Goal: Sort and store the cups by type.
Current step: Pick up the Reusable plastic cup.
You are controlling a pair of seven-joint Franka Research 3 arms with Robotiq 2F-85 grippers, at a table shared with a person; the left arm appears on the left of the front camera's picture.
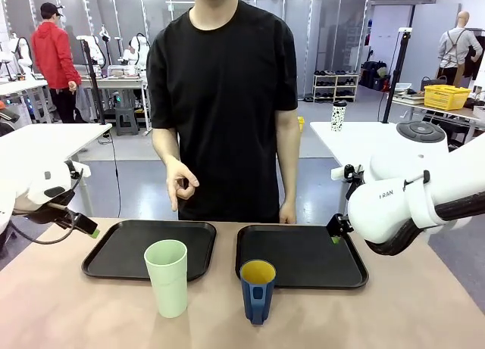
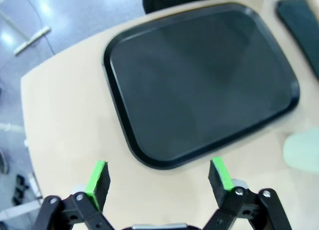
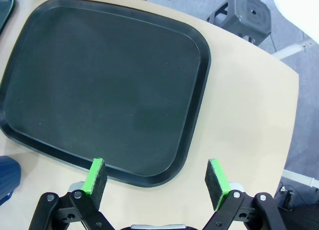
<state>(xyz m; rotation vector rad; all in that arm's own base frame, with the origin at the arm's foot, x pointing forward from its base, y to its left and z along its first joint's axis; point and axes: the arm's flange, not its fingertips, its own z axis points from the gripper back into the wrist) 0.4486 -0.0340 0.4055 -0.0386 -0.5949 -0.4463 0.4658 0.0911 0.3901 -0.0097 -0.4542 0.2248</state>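
Observation:
A tall mint-green tumbler (image 1: 167,277) stands upright on the table in front of the left black tray (image 1: 114,262). To its right a dark blue mug (image 1: 258,291) with a yellow inside stands in front of the right black tray (image 1: 348,269). My left gripper (image 1: 91,229) hovers at the left tray's outer edge, and in its wrist view the left gripper (image 2: 159,172) is open over the tray's rim (image 2: 149,160), with the tumbler (image 2: 301,150) at the right edge. My right gripper (image 1: 334,232) is open at the right tray's outer corner; the right gripper (image 3: 155,176) holds nothing, and the mug (image 3: 7,177) shows at bottom left.
A person in a black shirt stands at the far side, one hand (image 1: 180,186) raised, the other (image 1: 286,211) hanging near the right tray's far rim. Both trays hold nothing. A small white spotted cup (image 1: 338,116) stands on a white table behind.

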